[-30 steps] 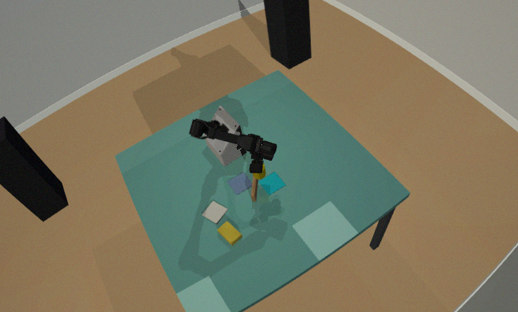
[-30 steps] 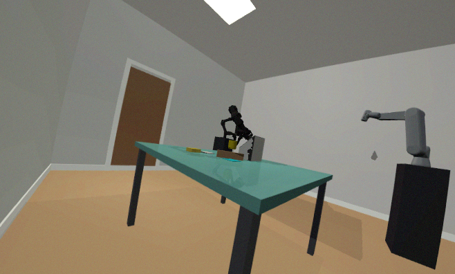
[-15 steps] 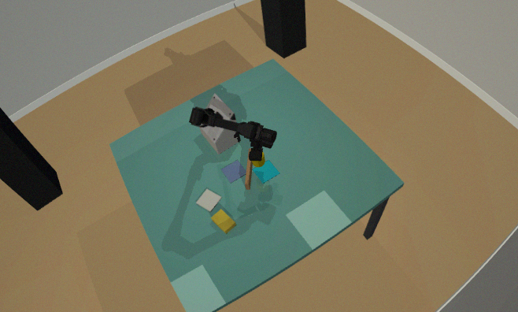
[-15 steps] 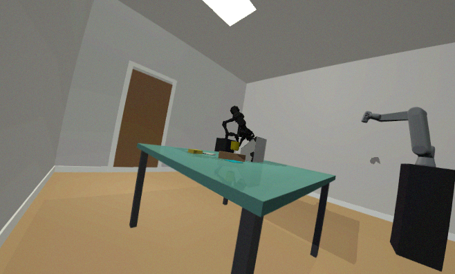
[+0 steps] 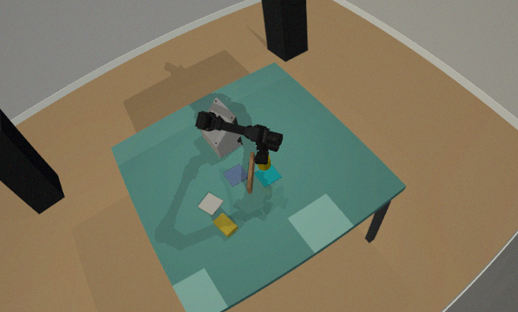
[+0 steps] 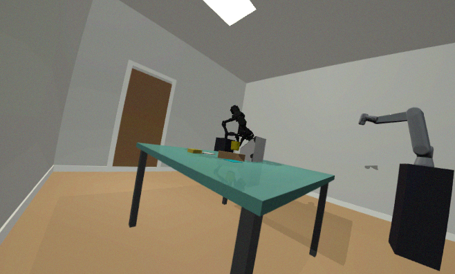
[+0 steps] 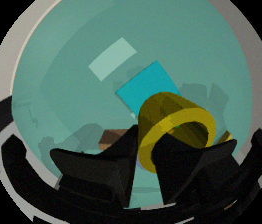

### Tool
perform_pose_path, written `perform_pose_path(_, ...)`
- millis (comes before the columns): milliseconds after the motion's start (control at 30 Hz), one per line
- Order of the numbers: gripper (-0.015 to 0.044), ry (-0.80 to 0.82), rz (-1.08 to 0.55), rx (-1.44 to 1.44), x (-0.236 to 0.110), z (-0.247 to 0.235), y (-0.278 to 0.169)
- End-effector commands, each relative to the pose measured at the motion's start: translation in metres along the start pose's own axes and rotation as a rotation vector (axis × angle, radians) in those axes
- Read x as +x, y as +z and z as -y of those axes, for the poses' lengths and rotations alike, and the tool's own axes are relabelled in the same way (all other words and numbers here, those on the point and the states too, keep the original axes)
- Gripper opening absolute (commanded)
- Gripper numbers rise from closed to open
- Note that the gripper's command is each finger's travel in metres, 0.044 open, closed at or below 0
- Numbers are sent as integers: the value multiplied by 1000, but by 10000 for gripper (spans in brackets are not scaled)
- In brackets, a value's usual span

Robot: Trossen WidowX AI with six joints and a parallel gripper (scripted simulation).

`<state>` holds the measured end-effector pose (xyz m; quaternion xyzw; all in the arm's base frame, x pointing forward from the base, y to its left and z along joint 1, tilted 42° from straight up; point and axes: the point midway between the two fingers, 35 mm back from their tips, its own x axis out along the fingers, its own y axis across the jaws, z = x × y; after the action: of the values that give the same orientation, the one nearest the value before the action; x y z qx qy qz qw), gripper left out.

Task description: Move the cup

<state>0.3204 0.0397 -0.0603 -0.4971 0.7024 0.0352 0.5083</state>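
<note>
My gripper is shut on the yellow cup and holds it upright above the table. The cup hangs over the back edge of the cyan pad. The blue-grey pad lies to the left, on the other side of an upright wooden bar. The marbles inside the cup are hidden.
The arm's grey base block stands behind the pads. A white tile and a yellow block lie toward the front left. Two pale squares mark the green table.
</note>
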Motion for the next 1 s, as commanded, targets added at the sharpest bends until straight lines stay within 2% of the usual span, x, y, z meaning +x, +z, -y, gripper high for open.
perform_pose_path(0,0,2,4,3,5,0,2)
perform_pose_path(967,0,1,3,3,58,0,4)
